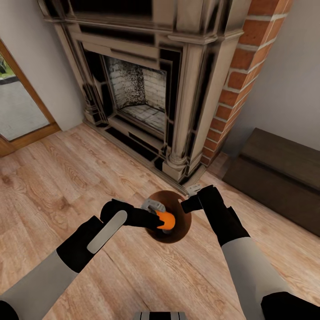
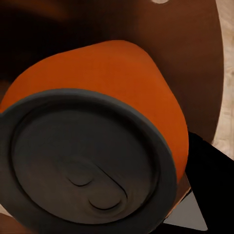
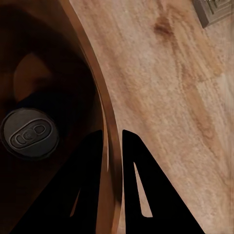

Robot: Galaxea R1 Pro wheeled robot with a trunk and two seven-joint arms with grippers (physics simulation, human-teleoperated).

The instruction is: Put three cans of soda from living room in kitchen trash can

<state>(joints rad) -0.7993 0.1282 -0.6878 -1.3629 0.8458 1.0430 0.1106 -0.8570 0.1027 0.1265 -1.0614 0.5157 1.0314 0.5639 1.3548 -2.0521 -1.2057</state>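
Head view: left gripper [image 1: 163, 221] pinched on orange soda can [image 1: 166, 220], held directly over open mouth of trash can [image 1: 182, 224] held off floor before fireplace [image 1: 146, 95]; right gripper [image 1: 189, 205] at bin rim. Left wrist view: can [image 2: 105, 141] tilted, lid toward camera, brown bin interior beneath; no legible branding. Right wrist view: fingers [image 3: 92, 185] clamped across bin wall [image 3: 105, 122]; second can [image 3: 30, 132] upright inside.

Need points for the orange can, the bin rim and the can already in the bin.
orange can [image 2: 112, 73]: left wrist view, on its orange side wall.
bin [image 3: 108, 114]: right wrist view, on the rim edge.
can in the bin [image 3: 30, 132]: right wrist view, on its top lid.
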